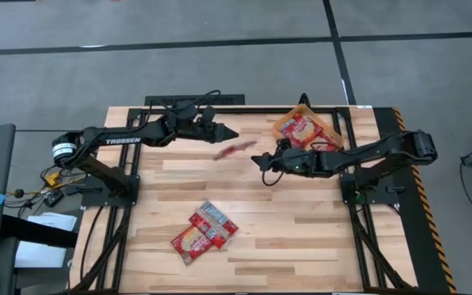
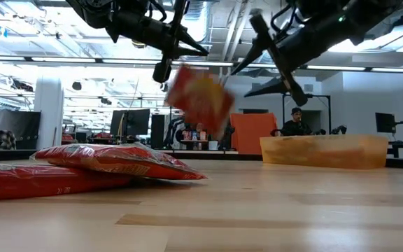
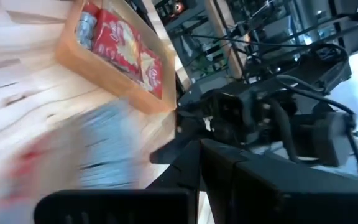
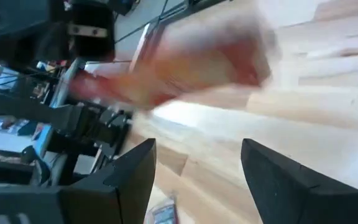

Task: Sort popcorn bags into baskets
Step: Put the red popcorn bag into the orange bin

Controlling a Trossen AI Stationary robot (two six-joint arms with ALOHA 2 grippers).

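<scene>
One red popcorn bag (image 1: 234, 151) is in mid-air over the table's far middle, blurred, between my two grippers and touching neither. It also shows in the low view (image 2: 200, 98) and the right wrist view (image 4: 191, 62). My left gripper (image 1: 228, 132) is shut just beyond it on the far-left side, above it in the low view (image 2: 184, 61). My right gripper (image 1: 266, 168) is open to its right and nearer, its fingers apart in its wrist view (image 4: 197, 174). The orange basket (image 1: 332, 131) at the far right holds bags (image 1: 301, 129).
A few more red bags (image 1: 205, 229) lie overlapping, flat on the wood near the table's front middle; they also show in the low view (image 2: 117, 161). The basket's wall (image 2: 324, 150) stands behind the right gripper. A person sits in the room beyond (image 2: 296, 122).
</scene>
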